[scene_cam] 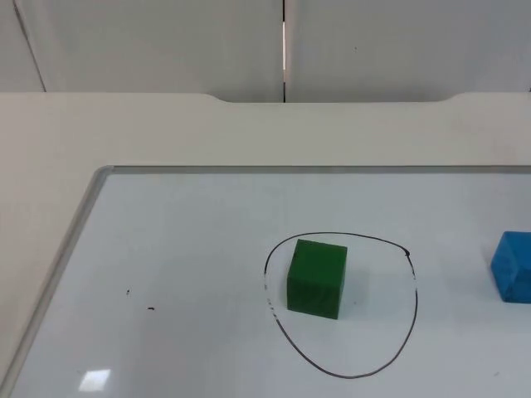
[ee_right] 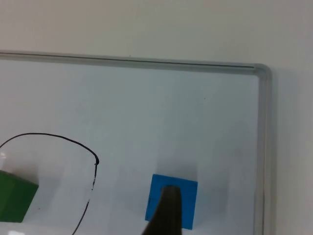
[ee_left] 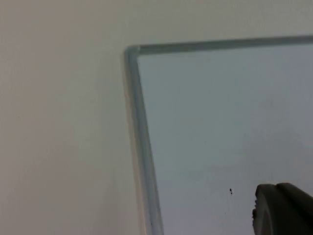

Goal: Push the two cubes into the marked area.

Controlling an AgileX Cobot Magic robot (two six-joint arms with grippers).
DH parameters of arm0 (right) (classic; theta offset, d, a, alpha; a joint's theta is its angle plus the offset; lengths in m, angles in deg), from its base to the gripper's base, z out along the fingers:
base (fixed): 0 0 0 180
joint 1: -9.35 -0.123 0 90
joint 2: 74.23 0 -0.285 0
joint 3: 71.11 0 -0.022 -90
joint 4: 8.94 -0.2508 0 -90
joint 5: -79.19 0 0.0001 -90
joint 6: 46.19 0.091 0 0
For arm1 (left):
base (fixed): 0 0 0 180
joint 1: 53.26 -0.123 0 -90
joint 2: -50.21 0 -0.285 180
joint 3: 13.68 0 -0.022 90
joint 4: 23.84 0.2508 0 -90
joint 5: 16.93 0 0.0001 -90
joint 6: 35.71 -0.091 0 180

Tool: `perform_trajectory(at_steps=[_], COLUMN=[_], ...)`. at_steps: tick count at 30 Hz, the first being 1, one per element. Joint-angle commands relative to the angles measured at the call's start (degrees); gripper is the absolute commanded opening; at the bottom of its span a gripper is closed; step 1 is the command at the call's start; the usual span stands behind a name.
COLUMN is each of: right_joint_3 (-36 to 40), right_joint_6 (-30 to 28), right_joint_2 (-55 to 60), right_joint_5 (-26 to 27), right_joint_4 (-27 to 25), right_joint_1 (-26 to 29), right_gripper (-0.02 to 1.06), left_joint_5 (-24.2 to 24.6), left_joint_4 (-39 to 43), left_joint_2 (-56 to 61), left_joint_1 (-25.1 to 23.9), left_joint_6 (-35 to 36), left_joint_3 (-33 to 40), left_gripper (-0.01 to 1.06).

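Observation:
A green cube [scene_cam: 316, 278] sits inside the black hand-drawn loop [scene_cam: 413, 286] on the whiteboard, toward the loop's left side. A blue cube [scene_cam: 513, 266] lies outside the loop, at the right edge of the top view. In the right wrist view my right gripper [ee_right: 166, 213] hovers just in front of the blue cube [ee_right: 190, 205], and the green cube [ee_right: 14, 200] and the loop's line [ee_right: 49, 135] lie off to one side. My left gripper [ee_left: 283, 210] hangs over bare whiteboard near the board's corner, far from both cubes.
The whiteboard has a raised metal frame [scene_cam: 83, 215], whose corners appear in the wrist views [ee_left: 139, 127] [ee_right: 261, 147]. A cream table [scene_cam: 249, 133] surrounds it, with the grey partition wall [scene_cam: 166, 41] behind. Small dark specks [scene_cam: 151, 309] mark the board's left part.

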Motion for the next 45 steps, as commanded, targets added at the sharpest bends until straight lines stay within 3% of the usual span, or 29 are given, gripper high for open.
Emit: perform_trajectory(at_steps=[1, 9, 13, 14, 15, 19, 24, 45], right_joint_3=[-0.28, -0.28, -0.28, -0.28, -0.28, -0.28, -0.28, -0.28], right_joint_6=[-0.64, -1.09, -0.83, -0.83, -0.83, 6.36, 14.12, 15.20], right_joint_2=[-0.20, -0.20, -0.20, -0.20, -0.20, 0.90, 7.10, 34.33], right_joint_5=[0.14, -2.33, -2.21, -2.21, -2.09, -2.49, -4.16, 8.92], right_joint_4=[0.33, 0.33, 0.33, 0.33, 0.47, 7.94, 15.11, 13.33], right_joint_1=[0.17, 0.17, 0.17, 0.17, 0.17, 0.17, 0.17, 0.17], right_gripper=[0.71, 0.69, 0.40, 0.40, 0.30, 0.01, 0.00, 0.00], left_joint_5=[4.38, 12.53, 23.57, 23.57, 27.16, 34.57, 36.32, 36.32], left_joint_4=[-0.88, 1.92, 6.79, 6.79, 7.71, 8.41, 9.38, 9.68], left_joint_2=[8.55, 22.56, 28.34, 28.34, 29.12, 30.92, 31.27, 32.00], left_joint_1=[-1.93, -2.28, -2.28, -2.28, -2.28, -2.28, -2.28, -2.28], left_joint_6=[2.22, 2.76, 2.42, 2.42, 2.42, 2.67, 1.20, 1.09], left_joint_3=[0.62, 0.42, -3.99, -3.99, -5.89, -9.69, -9.69, -9.69], left_gripper=[0.00, 0.00, 0.00, 0.00, 0.00, 0.00, 0.00, 0.00])
